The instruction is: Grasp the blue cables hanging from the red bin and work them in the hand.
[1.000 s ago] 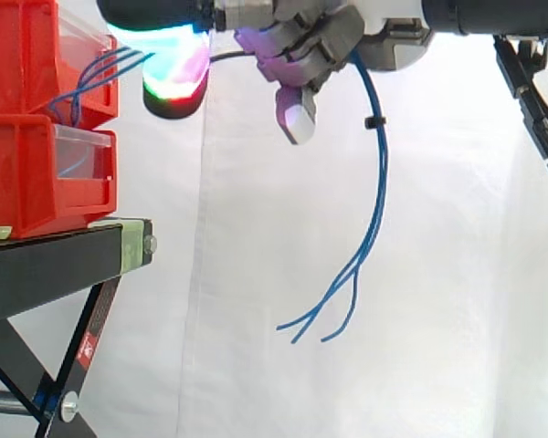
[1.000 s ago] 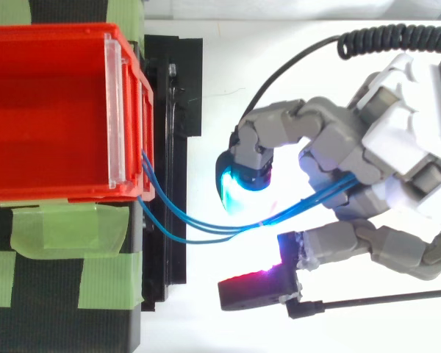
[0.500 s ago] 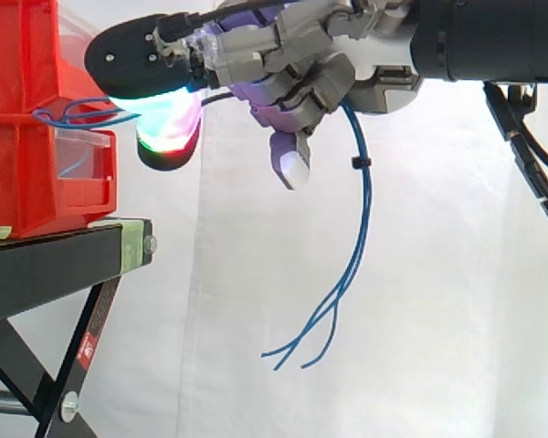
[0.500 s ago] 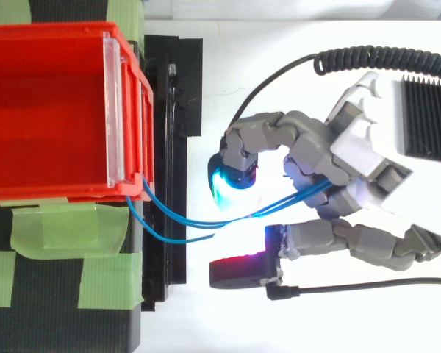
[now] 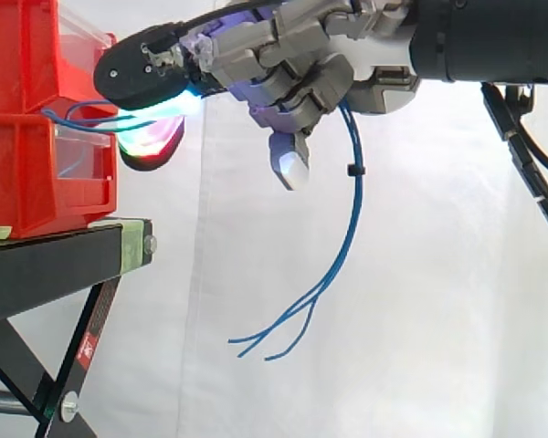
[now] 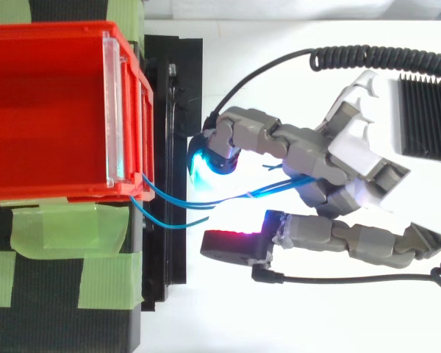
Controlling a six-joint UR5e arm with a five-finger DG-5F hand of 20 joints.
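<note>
Blue cables (image 5: 353, 173) run from the front of the red bin (image 5: 36, 173) into my hand (image 5: 301, 55) and hang down behind the palm, their loose ends curling left in mid-air. From above, the cables (image 6: 178, 200) leave the bin's front corner and pass between a cyan-glowing fingertip (image 6: 206, 162) and a red-glowing one (image 6: 231, 243). My hand (image 6: 353, 169) reaches left toward the bin, its inner fingers curled round the strands. The outstretched fingertips stand just short of the bin's front.
Two red bins are stacked on a black stand (image 5: 55, 260) at the left, with a clear front lip (image 6: 115, 110) on the top one. Green tape (image 6: 66, 228) holds the bin down. White curtain lies behind.
My hand has moved left toward the bin with its two long fingers stretched out further. The cable between bin and hand has slackened, and the hanging ends have swung left.
</note>
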